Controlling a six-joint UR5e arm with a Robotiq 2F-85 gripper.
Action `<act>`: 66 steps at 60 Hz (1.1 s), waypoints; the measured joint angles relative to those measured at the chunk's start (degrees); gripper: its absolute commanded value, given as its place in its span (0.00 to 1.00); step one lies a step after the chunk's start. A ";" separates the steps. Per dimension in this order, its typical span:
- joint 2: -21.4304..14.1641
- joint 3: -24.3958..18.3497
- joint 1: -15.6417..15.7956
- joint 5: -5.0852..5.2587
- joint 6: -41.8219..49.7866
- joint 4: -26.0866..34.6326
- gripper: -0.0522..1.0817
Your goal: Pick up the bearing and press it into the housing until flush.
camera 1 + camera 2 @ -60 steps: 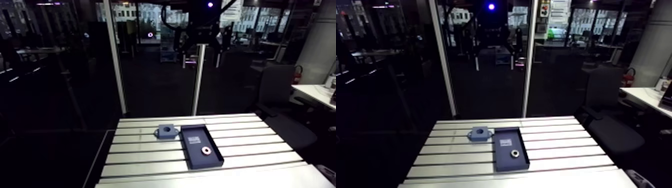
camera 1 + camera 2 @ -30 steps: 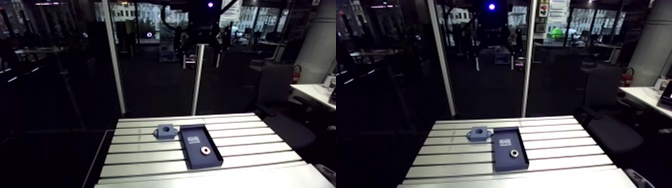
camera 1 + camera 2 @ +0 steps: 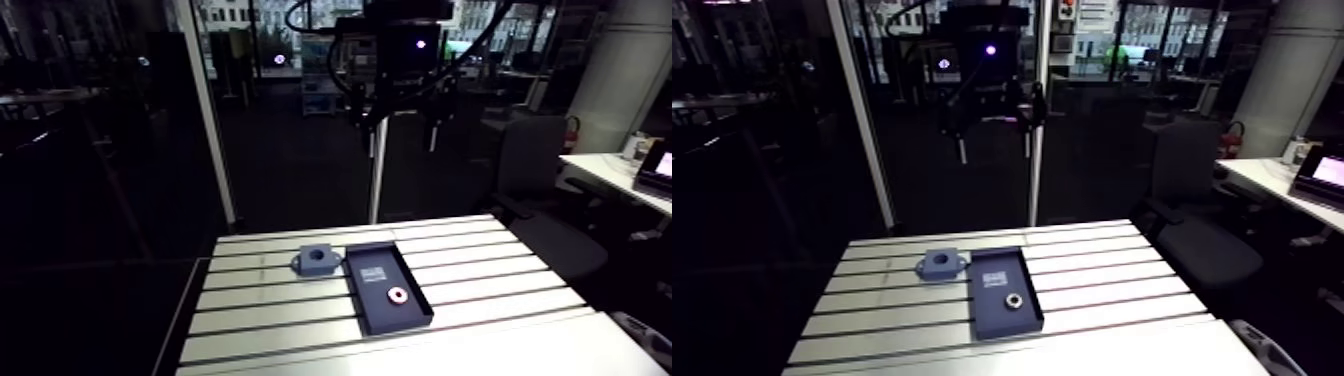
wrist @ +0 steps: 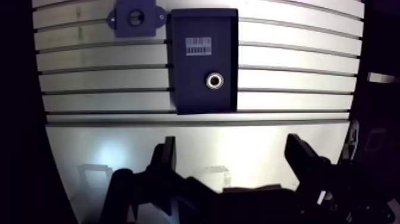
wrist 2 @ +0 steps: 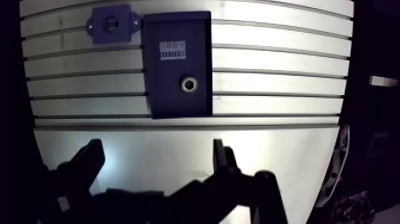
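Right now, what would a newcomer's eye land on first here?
The ring-shaped bearing, bright against the dark tray it lies in, on the slotted table. Next, the blue-grey housing beside the tray's far end, its bore empty. The hand hovers open, short of the tray, holding nothing.

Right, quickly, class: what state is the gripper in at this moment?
Gripper: open, holding nothing; the bearing lies in the tray.
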 measured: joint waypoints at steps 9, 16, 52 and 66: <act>0.15 2.98 -0.81 -0.01 -1.12 -2.97 0.06; 0.23 5.35 -1.21 0.05 -1.46 -5.47 0.06; 0.90 15.44 -1.91 0.61 -2.28 -17.80 0.06; 2.04 17.99 -2.68 0.94 -2.61 -20.98 0.06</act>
